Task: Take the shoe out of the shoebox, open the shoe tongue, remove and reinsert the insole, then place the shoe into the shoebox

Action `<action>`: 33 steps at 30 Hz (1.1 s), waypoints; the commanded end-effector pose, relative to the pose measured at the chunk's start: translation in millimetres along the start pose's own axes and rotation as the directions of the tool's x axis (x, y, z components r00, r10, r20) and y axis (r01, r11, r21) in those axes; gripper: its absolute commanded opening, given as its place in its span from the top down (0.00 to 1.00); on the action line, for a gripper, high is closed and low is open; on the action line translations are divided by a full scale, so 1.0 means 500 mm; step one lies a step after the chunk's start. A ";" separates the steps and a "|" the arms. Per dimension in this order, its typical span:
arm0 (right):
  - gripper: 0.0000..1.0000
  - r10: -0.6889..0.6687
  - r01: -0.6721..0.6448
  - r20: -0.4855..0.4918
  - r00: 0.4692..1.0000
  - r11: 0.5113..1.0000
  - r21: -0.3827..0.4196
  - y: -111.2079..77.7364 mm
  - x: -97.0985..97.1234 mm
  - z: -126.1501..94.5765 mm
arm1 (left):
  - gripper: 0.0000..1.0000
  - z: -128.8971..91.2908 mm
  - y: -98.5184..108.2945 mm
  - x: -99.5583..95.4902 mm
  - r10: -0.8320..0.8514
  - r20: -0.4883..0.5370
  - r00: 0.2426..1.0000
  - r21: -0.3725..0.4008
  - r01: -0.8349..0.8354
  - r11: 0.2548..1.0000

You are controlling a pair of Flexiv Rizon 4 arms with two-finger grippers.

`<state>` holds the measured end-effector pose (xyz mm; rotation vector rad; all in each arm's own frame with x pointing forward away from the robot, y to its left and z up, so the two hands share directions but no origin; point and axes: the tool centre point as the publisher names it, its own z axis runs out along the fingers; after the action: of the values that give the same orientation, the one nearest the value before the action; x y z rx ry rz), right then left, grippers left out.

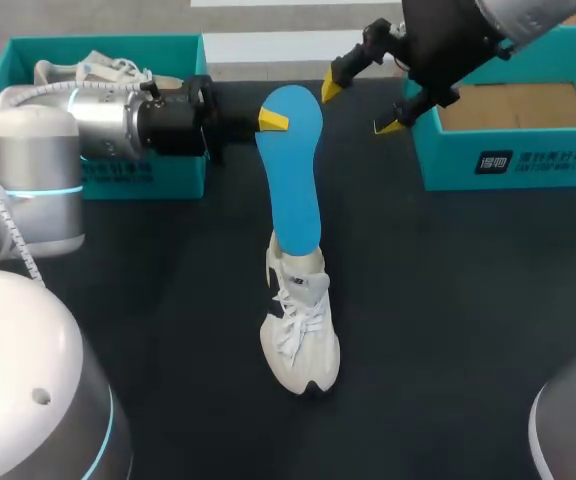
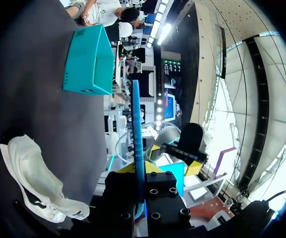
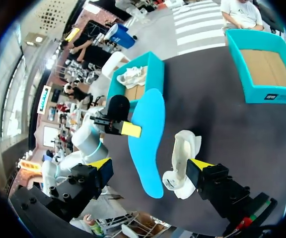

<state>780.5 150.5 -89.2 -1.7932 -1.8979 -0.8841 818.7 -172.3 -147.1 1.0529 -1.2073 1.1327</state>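
left fingers (image 1: 273, 120) clamped on insole (image 1: 296, 180) | right fingers (image 1: 332, 86) apart | left shoebox (image 1: 98, 42): one shoe (image 1: 108, 68) | right shoebox (image 1: 528, 160): cardboard floor (image 1: 513, 105)

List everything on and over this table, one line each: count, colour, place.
insole: one, blue, gripped at its far end, near end over the table shoe's heel; whether they touch is unclear.
table shoe: one, cream-white, mid-table, toe toward the camera.
boxed shoe: one, whitish, inside the left shoebox.
left shoebox: one, teal, far left of the table.
right shoebox: one, teal, far right, only its bare cardboard floor showing.
table: one, black, under everything.
left gripper: one, yellow-tipped, shut on the insole.
right gripper: one, yellow-tipped, open and holding nothing, in the air beside the right shoebox.
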 end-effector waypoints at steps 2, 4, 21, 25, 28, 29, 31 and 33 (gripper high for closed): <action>0.00 -0.002 0.000 -0.278 0.961 1.000 -0.006 -0.006 -0.012 0.003 | 1.00 0.000 0.000 0.000 0.000 0.002 1.000 -0.001 0.000 1.000; 0.00 -0.002 0.000 -0.278 0.961 1.000 -0.006 -0.006 -0.012 0.003 | 1.00 0.000 0.000 0.000 0.000 0.002 1.000 -0.001 0.000 1.000; 0.00 -0.012 0.018 -0.472 0.882 1.000 0.009 -0.006 -0.091 0.019 | 1.00 0.000 0.000 0.000 0.000 0.002 1.000 -0.001 0.000 1.000; 0.00 -0.003 0.008 -0.533 0.846 1.000 0.007 -0.002 -0.102 0.025 | 1.00 0.000 0.000 0.000 0.000 0.002 1.000 -0.001 0.000 1.000; 0.00 0.002 -0.005 -0.561 0.828 1.000 -0.005 0.001 -0.112 0.031 | 1.00 0.000 0.000 0.000 0.000 0.002 1.000 -0.001 0.000 1.000; 0.00 -0.008 0.003 -0.574 0.819 1.000 -0.010 0.002 -0.114 0.033 | 1.00 0.000 0.000 0.000 0.000 0.002 1.000 -0.001 0.000 1.000; 0.00 -0.019 0.002 -0.604 0.797 1.000 -0.029 0.005 -0.114 0.036 | 1.00 0.000 0.000 0.000 0.000 0.002 1.000 -0.001 0.000 1.000; 0.00 -0.020 0.016 -0.589 0.808 1.000 -0.012 0.008 -0.116 0.039 | 1.00 0.000 0.000 0.000 0.000 0.002 1.000 -0.001 0.000 1.000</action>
<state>791.7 118.3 -135.1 -1.3512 -1.5490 -1.2416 818.7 -172.3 -147.1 1.0527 -1.2073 1.1328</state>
